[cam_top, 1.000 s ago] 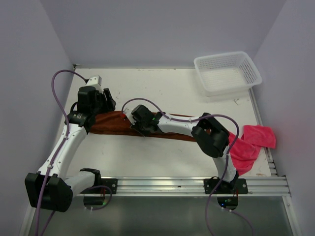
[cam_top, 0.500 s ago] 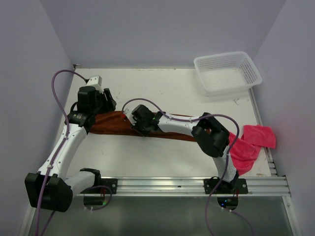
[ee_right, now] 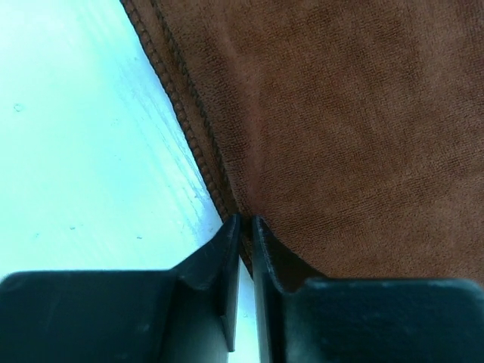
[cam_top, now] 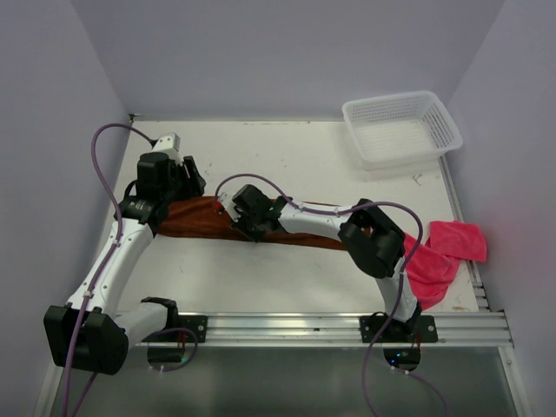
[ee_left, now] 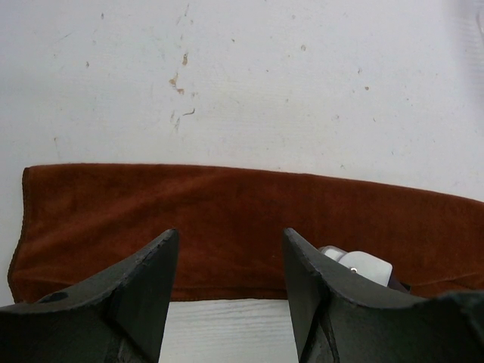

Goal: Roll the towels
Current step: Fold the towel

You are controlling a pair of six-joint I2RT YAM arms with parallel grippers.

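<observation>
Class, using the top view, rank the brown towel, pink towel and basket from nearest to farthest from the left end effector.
1. Brown towel, just beneath the left end effector.
2. Basket, far right corner.
3. Pink towel, near right edge.

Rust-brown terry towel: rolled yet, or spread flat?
Spread flat, unrolled: the long rust-brown terry towel lies as one flat strip; right pincer pinches its edge.

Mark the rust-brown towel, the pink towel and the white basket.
rust-brown towel (cam_top: 195, 217): top external view, left part of the flat strip.
pink towel (cam_top: 441, 254): top external view, middle of the bunched cloth.
white basket (cam_top: 401, 130): top external view, its bare floor.
</observation>
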